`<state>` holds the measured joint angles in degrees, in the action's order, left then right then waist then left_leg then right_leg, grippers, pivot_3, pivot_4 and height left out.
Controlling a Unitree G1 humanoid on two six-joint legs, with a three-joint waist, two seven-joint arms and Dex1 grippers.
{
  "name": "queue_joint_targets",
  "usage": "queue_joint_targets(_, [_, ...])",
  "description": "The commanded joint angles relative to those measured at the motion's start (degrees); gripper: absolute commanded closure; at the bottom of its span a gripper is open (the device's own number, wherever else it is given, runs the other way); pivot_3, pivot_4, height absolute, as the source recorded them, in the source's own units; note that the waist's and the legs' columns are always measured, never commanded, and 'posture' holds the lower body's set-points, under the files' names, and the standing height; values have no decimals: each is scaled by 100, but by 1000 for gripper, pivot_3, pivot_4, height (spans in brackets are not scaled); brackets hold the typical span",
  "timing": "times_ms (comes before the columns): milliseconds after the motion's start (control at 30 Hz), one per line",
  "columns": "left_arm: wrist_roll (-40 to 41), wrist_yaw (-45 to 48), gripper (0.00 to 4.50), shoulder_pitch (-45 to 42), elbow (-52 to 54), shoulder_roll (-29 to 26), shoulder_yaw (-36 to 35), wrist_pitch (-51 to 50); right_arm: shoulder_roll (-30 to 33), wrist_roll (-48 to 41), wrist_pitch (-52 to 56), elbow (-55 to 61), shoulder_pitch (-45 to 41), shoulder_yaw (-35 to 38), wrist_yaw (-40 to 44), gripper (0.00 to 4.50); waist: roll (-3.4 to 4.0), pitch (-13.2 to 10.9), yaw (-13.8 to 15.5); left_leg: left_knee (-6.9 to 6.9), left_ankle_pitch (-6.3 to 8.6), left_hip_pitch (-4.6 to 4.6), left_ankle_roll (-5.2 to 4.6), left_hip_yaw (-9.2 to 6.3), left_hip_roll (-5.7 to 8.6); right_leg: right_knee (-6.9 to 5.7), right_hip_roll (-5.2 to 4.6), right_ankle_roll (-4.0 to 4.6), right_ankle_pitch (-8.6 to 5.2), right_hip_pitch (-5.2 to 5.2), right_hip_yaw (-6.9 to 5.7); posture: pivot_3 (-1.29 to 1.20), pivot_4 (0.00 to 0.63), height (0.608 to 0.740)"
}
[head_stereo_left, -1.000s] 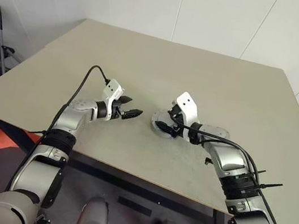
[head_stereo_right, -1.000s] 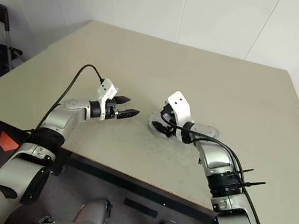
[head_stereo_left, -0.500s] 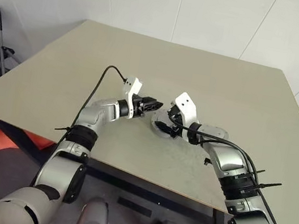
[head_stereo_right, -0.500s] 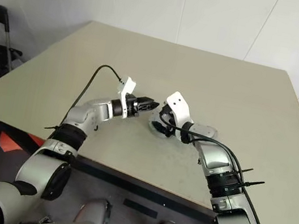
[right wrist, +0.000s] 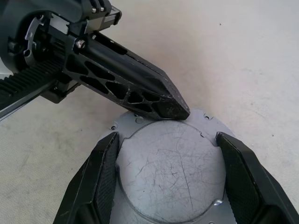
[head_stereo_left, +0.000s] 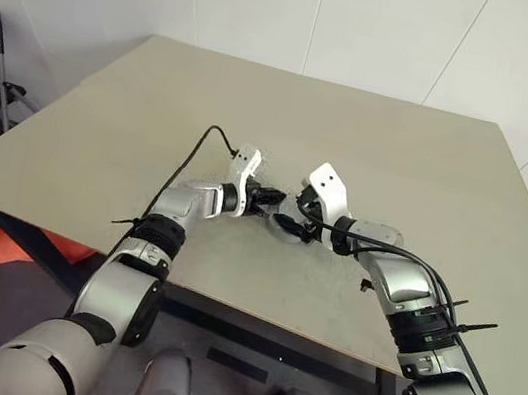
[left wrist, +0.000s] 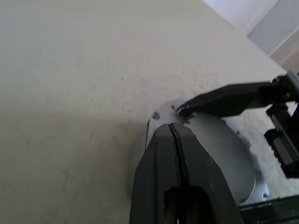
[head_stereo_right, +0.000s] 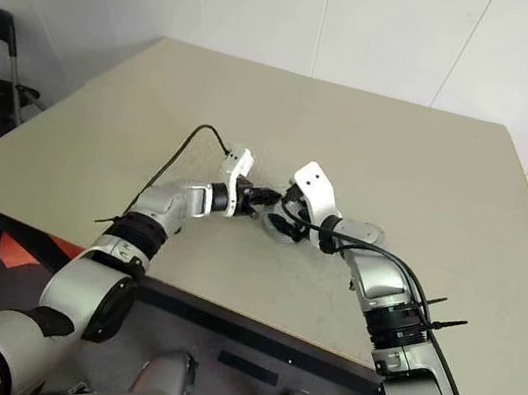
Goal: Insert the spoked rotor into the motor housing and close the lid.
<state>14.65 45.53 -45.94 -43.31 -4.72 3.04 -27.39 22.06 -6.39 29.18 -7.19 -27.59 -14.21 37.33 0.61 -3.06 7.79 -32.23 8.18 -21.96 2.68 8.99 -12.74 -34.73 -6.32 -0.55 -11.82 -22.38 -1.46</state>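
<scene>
Surface [head_stereo_left: 374,145], beige and wide, is carrying the round silver-lidded motor housing [right wrist: 170,170] near its front edge. Right claw [right wrist: 170,179] is straddling the housing, its two black fingers [right wrist: 100,175] spread wide and sitting against opposite sides of the lid. Left claw [right wrist: 175,109] is reaching in from the other side with its fingers pressed together, empty, its tip resting at the lid's rim.

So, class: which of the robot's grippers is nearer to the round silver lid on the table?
Right. The right gripper straddles the round silver lid, a finger hard against each side. The left gripper, shut, has its tip at the lid's edge.
</scene>
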Motion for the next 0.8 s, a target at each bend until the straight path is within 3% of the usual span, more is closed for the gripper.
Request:
queue_joint_targets(33, [-100, 107, 4472, 86, 232, -45, 168, -262, 125, 219, 82, -56, 86, 41, -128, 1307, 0, 0, 3, 0, 0, 2, 0, 0, 1, 0, 0, 0, 0, 2, 0, 0, 0, 740])
queue_joint_targets(367, [-141, 91, 4472, 133, 455, -140, 252, -794, 63, 48, 227, -67, -29, 186, -141, 1307, 0, 0, 11, 0, 0, 17, 0, 0, 2, 4, -1, -10, -6, 19, 1, 0, 0, 740])
queue_joint_targets(500, [-130, 129, 4500, 145, 526, -146, 273, -918, 120, -21, 306, 179, -54, 225, -45, 35, 0, 0, 9, 1, 0, 16, 0, 0, 3, 6, -1, -29, -18, 19, 2, 0, 0, 740])
queue_joint_targets(800, [-136, 174, 4500, 156, 642, -135, 316, -1096, 1095, -458, 799, 1688, 211, 489, 878, 35, 1, -1, 82, 10, 7, -1, -11, 0, 4, 18, -1, -10, -7, 8, 2, 0, 0, 740])
